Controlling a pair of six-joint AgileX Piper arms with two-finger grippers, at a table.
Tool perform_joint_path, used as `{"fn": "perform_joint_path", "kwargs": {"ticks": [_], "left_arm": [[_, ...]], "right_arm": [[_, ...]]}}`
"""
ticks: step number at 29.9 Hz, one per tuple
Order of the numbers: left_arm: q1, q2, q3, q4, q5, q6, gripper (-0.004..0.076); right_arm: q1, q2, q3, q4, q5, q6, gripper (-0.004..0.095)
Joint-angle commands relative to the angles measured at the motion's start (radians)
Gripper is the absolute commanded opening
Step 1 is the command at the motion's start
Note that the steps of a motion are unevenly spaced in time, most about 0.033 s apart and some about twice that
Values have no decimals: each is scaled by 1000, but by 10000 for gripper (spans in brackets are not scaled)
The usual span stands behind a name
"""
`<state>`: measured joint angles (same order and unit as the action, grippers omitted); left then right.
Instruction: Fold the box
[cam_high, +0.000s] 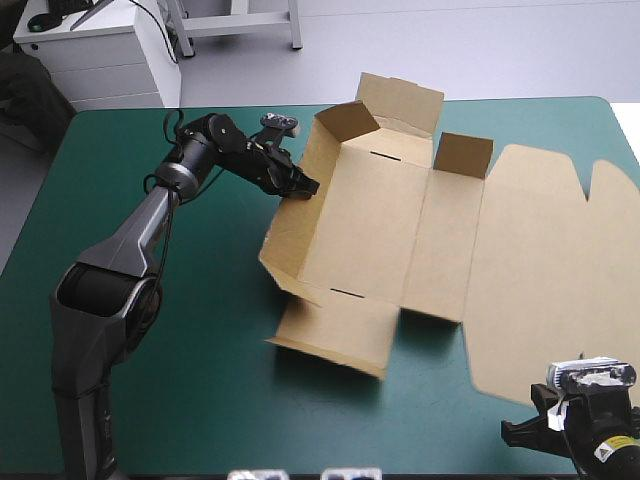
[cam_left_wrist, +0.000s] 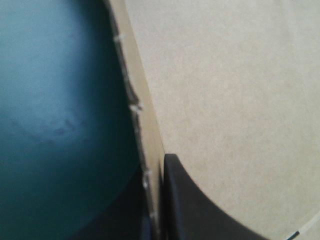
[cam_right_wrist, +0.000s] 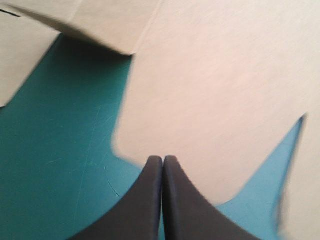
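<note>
At the table's (cam_high: 200, 390) near right corner, the right gripper (cam_right_wrist: 163, 159) hovers pressed together and empty beside the flat lid (cam_high: 545, 260). Farther back, the box (cam_high: 380, 220) spans centre to right edge, its left wall (cam_high: 290, 235) pinched by the left gripper (cam_high: 306, 187); a hard tug could drag the unanchored sheet.

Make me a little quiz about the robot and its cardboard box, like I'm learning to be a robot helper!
1. True or false: the left gripper is pinching a raised wall of the box.
2. Pick one: the right gripper is A) open, B) shut and holding nothing, C) shut on the box.
3. Fill in: the table cover is ___ in colour.

Key: 1 true; 2 B; 3 teal-green.
</note>
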<state>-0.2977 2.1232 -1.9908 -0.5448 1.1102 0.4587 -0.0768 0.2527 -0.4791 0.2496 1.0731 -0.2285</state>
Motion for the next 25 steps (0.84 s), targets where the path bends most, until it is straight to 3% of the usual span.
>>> {"fn": "perform_joint_path", "kwargs": {"ticks": [1,7,25], "left_arm": [[-1,-90,-125,149,108,26,-8],[-2,-140,-220,317,163,44,-8],[-72,-308,-220,266,177,271,-8]], "right_arm": [[4,10,-25,11,-56,-6,-14],[4,10,-25,11,-56,-6,-14],[4,10,-25,11,-56,-6,-14]]}}
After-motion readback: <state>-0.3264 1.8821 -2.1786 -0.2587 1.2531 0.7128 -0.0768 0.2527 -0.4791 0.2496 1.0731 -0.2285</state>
